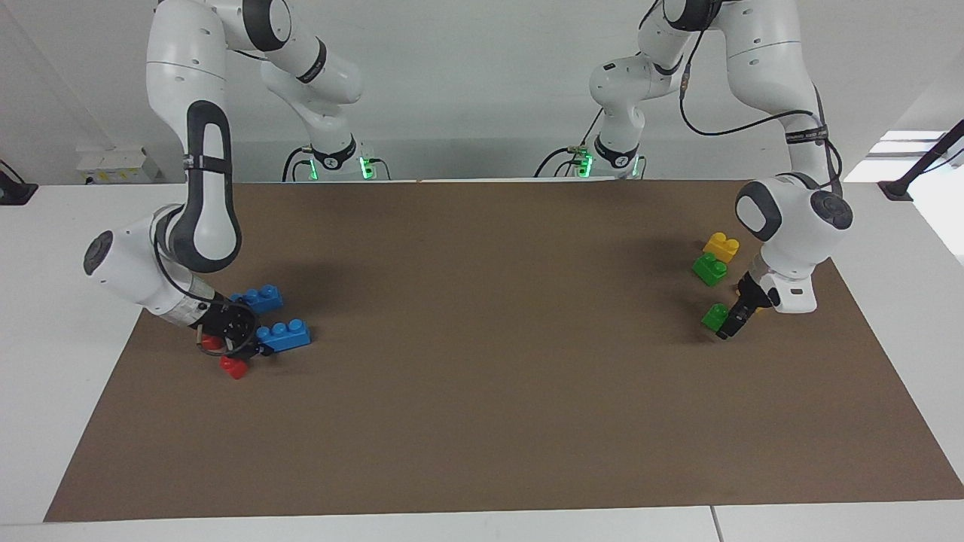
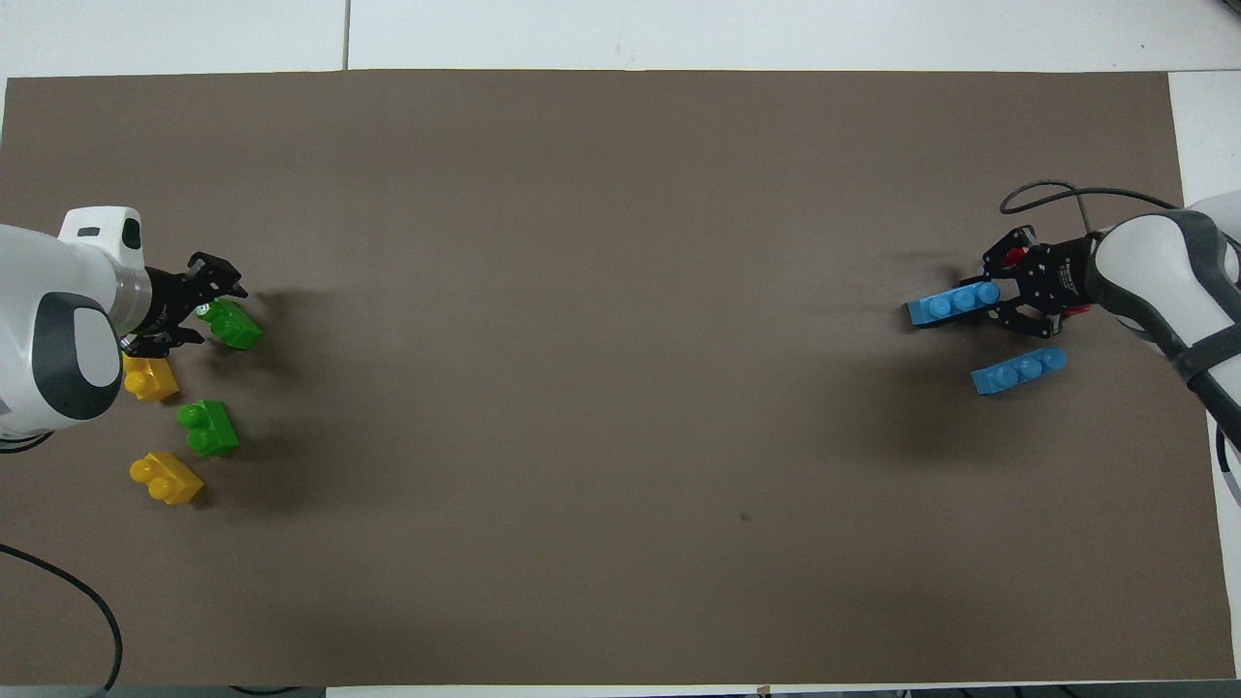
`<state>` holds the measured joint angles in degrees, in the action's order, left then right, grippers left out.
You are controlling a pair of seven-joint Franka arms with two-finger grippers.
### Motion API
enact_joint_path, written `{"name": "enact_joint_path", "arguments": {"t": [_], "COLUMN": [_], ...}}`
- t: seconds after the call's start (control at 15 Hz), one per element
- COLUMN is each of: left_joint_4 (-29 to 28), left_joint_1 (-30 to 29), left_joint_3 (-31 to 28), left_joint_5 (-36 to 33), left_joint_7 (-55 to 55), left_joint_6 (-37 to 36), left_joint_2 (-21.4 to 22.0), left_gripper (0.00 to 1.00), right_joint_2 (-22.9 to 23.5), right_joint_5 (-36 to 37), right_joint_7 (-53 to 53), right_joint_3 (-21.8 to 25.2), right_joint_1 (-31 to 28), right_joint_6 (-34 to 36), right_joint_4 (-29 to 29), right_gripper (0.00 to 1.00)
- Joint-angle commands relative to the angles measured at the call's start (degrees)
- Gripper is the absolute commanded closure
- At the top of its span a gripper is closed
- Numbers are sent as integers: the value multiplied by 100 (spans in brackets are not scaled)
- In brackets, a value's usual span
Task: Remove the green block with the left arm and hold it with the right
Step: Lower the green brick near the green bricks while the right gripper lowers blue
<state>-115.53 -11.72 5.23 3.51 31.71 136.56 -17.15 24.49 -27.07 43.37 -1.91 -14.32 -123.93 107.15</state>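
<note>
Near my bases, a yellow two-stud brick (image 2: 167, 477) and a glossy green one (image 2: 207, 428) lie on the matte brown worktop (image 2: 601, 291). Farther out, my left fingers (image 2: 199, 310) straddle the green block (image 2: 231, 324), spread, at the left arm's end. My right fingers (image 2: 999, 302) pinch a long blue three-stud brick (image 2: 955, 304); its twin (image 2: 1018, 370) lies nearer.
</note>
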Motion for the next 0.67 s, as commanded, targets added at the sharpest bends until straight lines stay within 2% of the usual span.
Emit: {"name": "enact_joint_path", "arguments": {"t": [0.0,0.13,0.27,0.47,0.6], "left_joint_4": [110,267,522,1092,1497], "left_joint_1": [21,74,214,398,583], "left_joint_3": [30,39,48,92,92], "left_joint_5": [-44,-70,-114,-640,-650], "left_joint_7": [-77,-77,-77,-121,-392], "left_joint_6": [11,-278,-690,-1560,-2131], "left_joint_2": [44,150,246,282,291], "left_gripper": [0,0,0,0,0], "right_joint_2": [-50,-50,-50,-93,-155], "right_joint_5": [150,150,150,150,150], "right_joint_7": [-83,-83,-91,-48,23], "right_joint_3": [-37,-37,-37,-37,-55], "right_joint_1": [-10,-10,-19,-1,34], "right_joint_6": [-229,-220,-158,-80,96], "right_joint_4": [174,166,131,95,26], "right_gripper": [37,17,15,10,8]}}
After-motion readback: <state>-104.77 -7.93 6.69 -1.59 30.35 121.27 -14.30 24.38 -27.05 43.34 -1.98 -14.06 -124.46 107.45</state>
